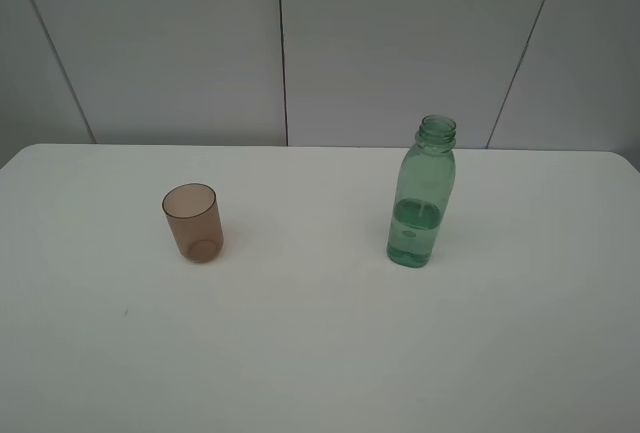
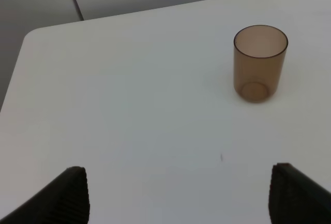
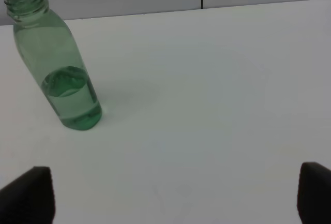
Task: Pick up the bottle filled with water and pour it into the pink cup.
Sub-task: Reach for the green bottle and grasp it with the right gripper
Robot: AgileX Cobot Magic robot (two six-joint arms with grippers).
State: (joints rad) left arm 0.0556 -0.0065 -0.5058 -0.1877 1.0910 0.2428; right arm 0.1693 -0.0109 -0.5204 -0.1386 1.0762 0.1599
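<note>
Ahead of R claw: bottle; ahead of L claw: pink cup; both claws apart.

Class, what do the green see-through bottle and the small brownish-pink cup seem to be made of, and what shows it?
Green see-through bottle: probably thin glossy plastic; the water line shows through its wall and the neck has moulded threads.
Small brownish-pink cup: likely smooth translucent plastic; its base shows through the side, though tinted glass cannot be excluded.

High view overlooks table; left wrist nearer pink cup, right wrist nearer bottle.
</note>
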